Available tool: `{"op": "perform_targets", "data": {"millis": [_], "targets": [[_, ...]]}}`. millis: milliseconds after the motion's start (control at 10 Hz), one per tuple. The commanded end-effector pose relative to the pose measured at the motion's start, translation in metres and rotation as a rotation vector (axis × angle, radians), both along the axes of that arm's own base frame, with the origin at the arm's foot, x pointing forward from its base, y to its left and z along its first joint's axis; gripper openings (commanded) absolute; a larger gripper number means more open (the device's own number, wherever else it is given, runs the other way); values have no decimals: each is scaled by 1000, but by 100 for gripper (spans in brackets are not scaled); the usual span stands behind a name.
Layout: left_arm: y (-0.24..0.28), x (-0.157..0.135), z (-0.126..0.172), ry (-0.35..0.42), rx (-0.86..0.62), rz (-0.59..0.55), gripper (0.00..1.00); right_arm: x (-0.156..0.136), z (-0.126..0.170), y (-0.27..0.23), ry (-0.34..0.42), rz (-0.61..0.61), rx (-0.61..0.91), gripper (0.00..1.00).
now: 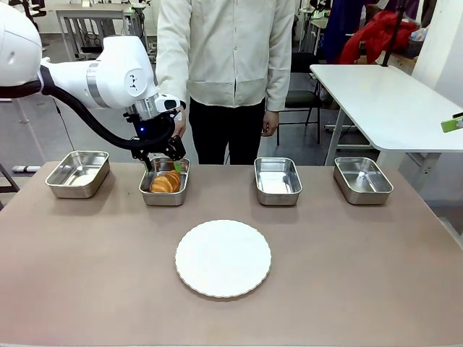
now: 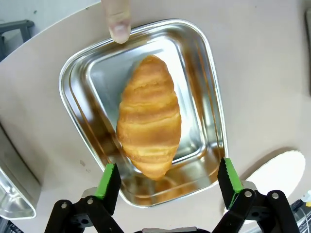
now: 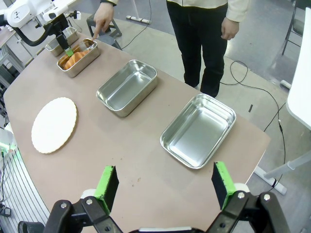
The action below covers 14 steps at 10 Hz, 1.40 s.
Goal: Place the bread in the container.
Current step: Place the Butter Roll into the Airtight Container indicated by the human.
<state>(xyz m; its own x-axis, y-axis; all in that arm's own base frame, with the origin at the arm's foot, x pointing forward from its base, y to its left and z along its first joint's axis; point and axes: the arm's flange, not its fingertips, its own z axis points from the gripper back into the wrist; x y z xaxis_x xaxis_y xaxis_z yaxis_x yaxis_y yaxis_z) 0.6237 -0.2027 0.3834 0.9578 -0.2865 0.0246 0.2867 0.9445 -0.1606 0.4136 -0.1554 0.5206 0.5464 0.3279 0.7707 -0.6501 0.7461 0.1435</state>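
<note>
I saw the golden-brown ridged croissant roll lying inside the shiny rectangular steel pan; my left gripper hung above it, fingers spread and empty. My right gripper was spread too.

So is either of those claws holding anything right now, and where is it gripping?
Nothing is held. The left gripper is open above the bread, which lies in the container. The right gripper is open too.

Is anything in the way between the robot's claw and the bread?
Nothing visible is. The left gripper is open and sits just above the bread, which already lies inside the container. A person's fingertip rests on the pan's far rim, off to the side, not between the two.
</note>
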Motion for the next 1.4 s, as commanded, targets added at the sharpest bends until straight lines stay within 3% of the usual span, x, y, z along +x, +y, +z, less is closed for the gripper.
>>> {"op": "perform_targets", "data": {"millis": [0,100,700,800,900,1100,1300], "targets": [[7,-14,9,-18,-37,-20,100,2,1,0,-25,8,16,100],[0,0,0,0,0,0,100,2,1,0,-25,8,16,100],[-1,-1,-2,6,-2,-3,100,2,1,0,-25,8,16,100],[5,-27,11,-18,50,29,100,2,1,0,-25,8,16,100],[15,-34,28,-69,47,27,100,2,1,0,-25,8,16,100],[22,-89,55,-175,14,36,100,2,1,0,-25,8,16,100],[23,-151,62,-256,10,-5,100,2,1,0,-25,8,16,100]]}}
